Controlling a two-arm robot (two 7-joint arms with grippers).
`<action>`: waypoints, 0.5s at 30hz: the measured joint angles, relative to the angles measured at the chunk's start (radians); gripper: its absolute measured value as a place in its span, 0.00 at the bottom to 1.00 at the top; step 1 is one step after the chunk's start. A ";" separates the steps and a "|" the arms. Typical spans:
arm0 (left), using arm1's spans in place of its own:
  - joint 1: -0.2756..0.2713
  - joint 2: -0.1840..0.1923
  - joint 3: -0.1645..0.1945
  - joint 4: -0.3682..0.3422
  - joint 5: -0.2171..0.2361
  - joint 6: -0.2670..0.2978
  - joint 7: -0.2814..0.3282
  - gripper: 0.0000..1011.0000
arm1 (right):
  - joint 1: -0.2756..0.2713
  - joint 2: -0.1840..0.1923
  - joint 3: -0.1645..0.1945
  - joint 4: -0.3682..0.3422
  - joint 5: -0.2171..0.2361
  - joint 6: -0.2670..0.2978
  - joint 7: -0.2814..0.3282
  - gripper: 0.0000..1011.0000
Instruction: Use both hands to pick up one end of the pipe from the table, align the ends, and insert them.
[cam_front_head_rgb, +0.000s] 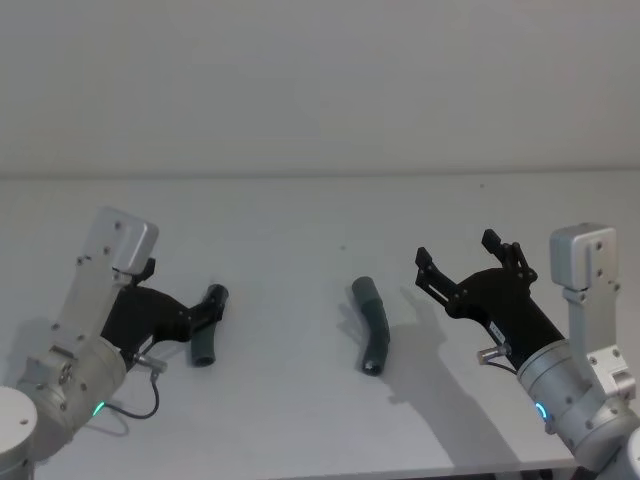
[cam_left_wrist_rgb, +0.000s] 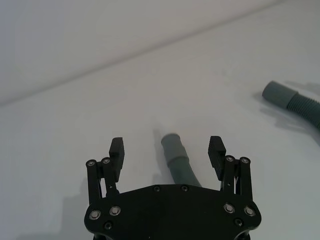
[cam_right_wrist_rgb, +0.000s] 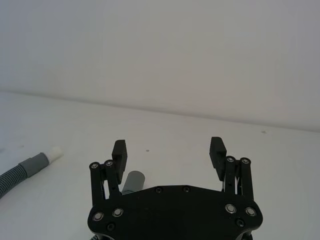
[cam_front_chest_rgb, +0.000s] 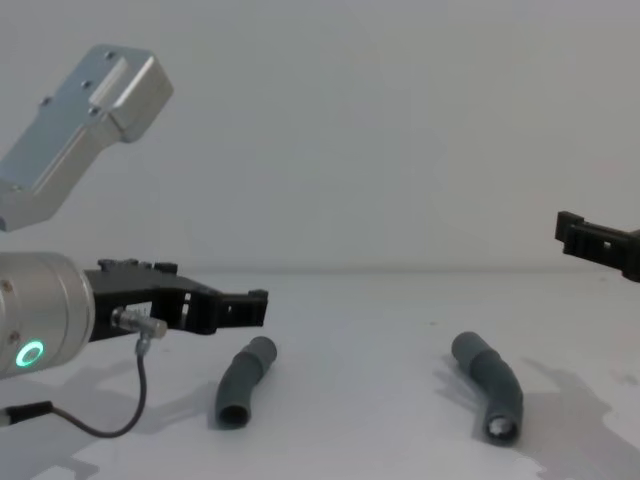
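Both gape empty: left end effector (cam_front_head_rgb: 208, 310) over the lower-left pipe piece (cam_front_head_rgb: 208, 338), right end effector (cam_front_head_rgb: 457, 255) mid-right. I fear a skewed squeeze rolls it.

White table (cam_front_head_rgb: 300, 215) with two pipe pieces (cam_front_head_rgb: 208, 340) (cam_front_head_rgb: 374, 322)
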 joint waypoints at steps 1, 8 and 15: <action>0.000 0.000 0.000 -0.003 -0.002 0.015 0.000 0.99 | 0.000 0.000 0.000 0.000 0.000 0.000 0.000 0.99; -0.012 0.001 -0.002 -0.022 -0.014 0.112 -0.005 0.99 | 0.000 0.000 0.000 0.000 0.000 0.000 0.000 0.99; -0.038 -0.009 -0.002 -0.023 -0.017 0.189 -0.007 0.99 | 0.000 0.000 0.000 0.000 0.000 0.000 0.000 0.99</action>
